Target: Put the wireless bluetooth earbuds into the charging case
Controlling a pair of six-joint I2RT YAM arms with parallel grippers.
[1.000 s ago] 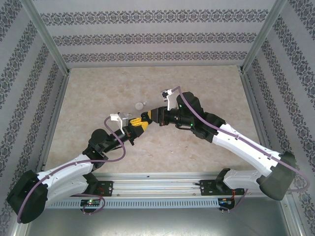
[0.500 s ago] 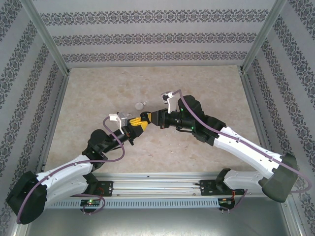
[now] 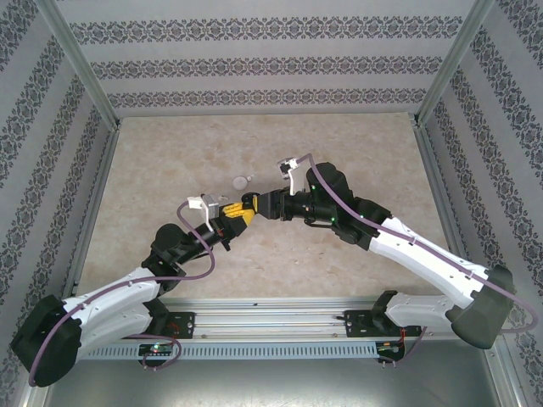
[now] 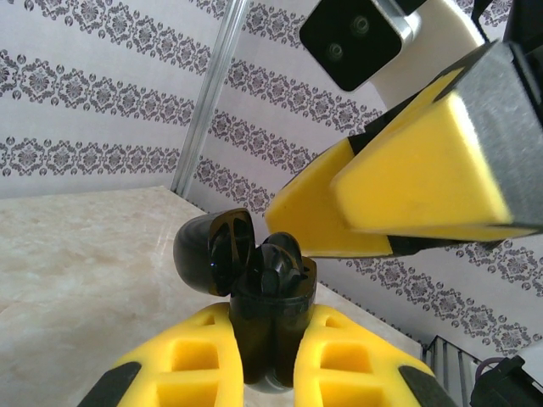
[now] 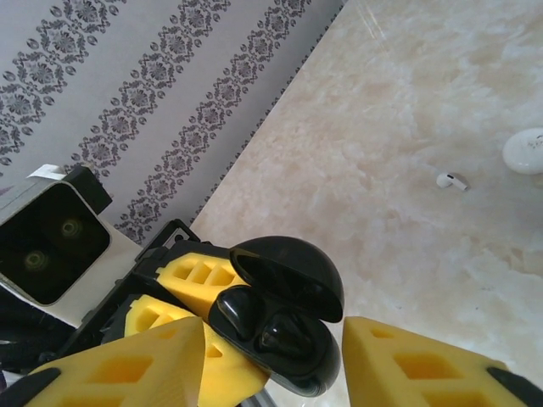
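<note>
My left gripper (image 4: 271, 326) is shut on the black charging case (image 4: 270, 315), holding it upright above the table with its lid (image 4: 210, 253) hinged open. Two black wireless bluetooth earbuds (image 5: 244, 310) sit side by side in the case's wells (image 5: 293, 337). My right gripper (image 5: 273, 336) is open, its yellow fingers (image 5: 153, 360) standing on either side of the case without touching it. In the top view both grippers meet at mid-table, the left (image 3: 237, 214) and the right (image 3: 261, 203), with the case (image 3: 249, 206) between them.
A white earbud (image 5: 452, 181) lies loose on the marble table (image 3: 356, 136), beside a white round puck (image 5: 526, 151), which the top view shows as (image 3: 243, 181) just beyond the grippers. Patterned walls and metal posts enclose the table.
The right gripper's jaws have spread apart from near shut and the arm has edged left toward the case. The left gripper keeps its hold on the case.
</note>
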